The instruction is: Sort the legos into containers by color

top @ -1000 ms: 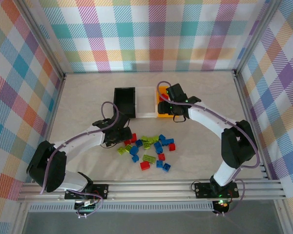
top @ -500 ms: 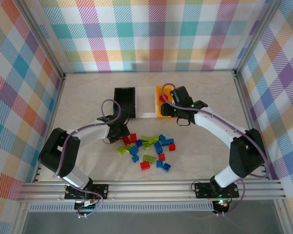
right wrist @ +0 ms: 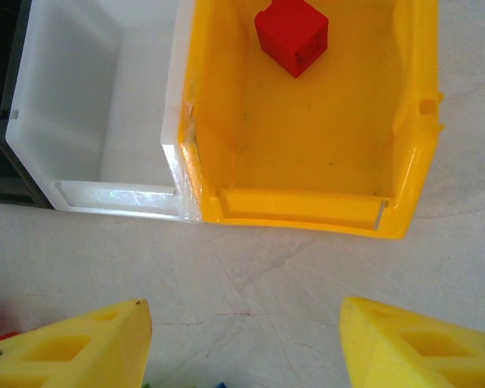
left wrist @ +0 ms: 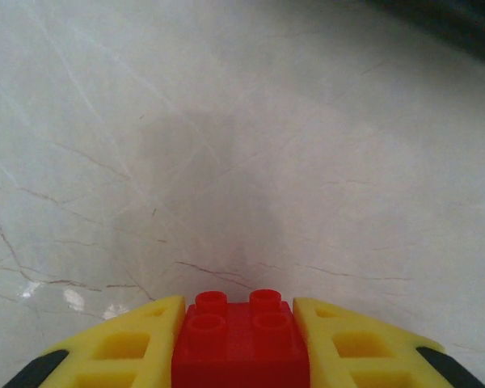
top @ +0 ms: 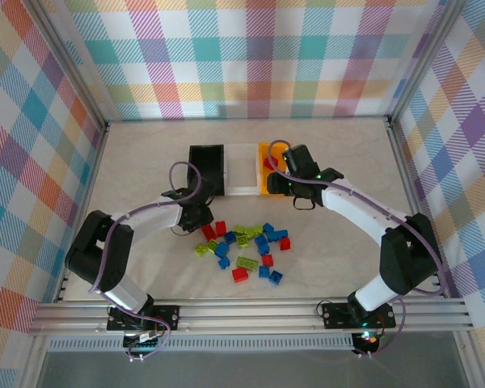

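Legos: loose scatter of red, blue and green on the table, nearest the arm bases. Left gripper at the scatter's left edge, over bare table, clamped on a red brick, studs up. Right gripper: jaws apart, holding nothing, just short of the orange bin. Red cube lies toward that bin's far end. Clear bin touches its left side; black bin leftmost in the row.

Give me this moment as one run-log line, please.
left hand: shut on red lego | right hand: open, facing orange bin | in bin: one red brick
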